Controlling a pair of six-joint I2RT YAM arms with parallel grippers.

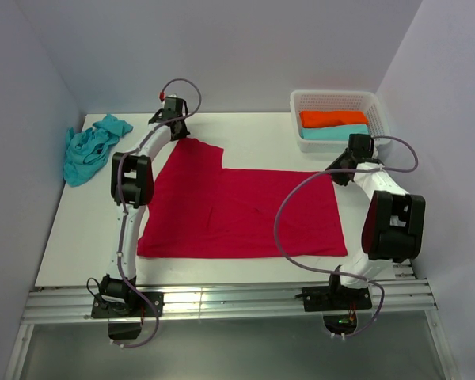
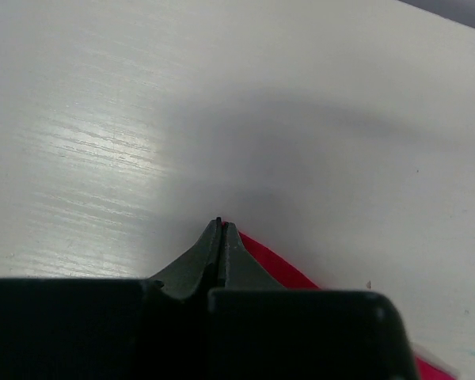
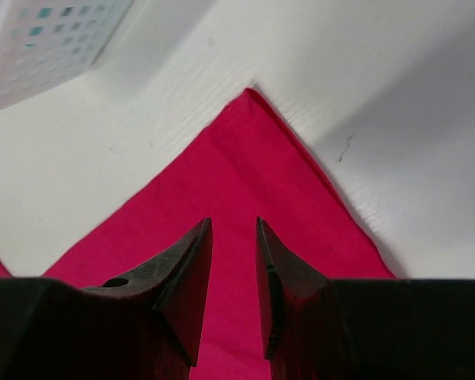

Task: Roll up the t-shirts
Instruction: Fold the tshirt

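The left gripper has its two dark, tapered fingers pressed flat together with no gap. A sliver of crimson fabric emerges from beneath the right-hand finger, but whether any of it is pinched cannot be told. The right gripper holds its black wedge-shaped fingers a narrow slot apart, with nothing between them, above a pointed corner of the same cloth. That cloth is the crimson red cotton t-shirt, spread flat and nearly smooth across the middle of the matte white table. It has a stepped far edge and faint creases. The turquoise cotton t-shirt lies crumpled in a heap at the table's far left edge. A white plastic lattice basket sits at the far right corner, holding folded orange and teal cloths.
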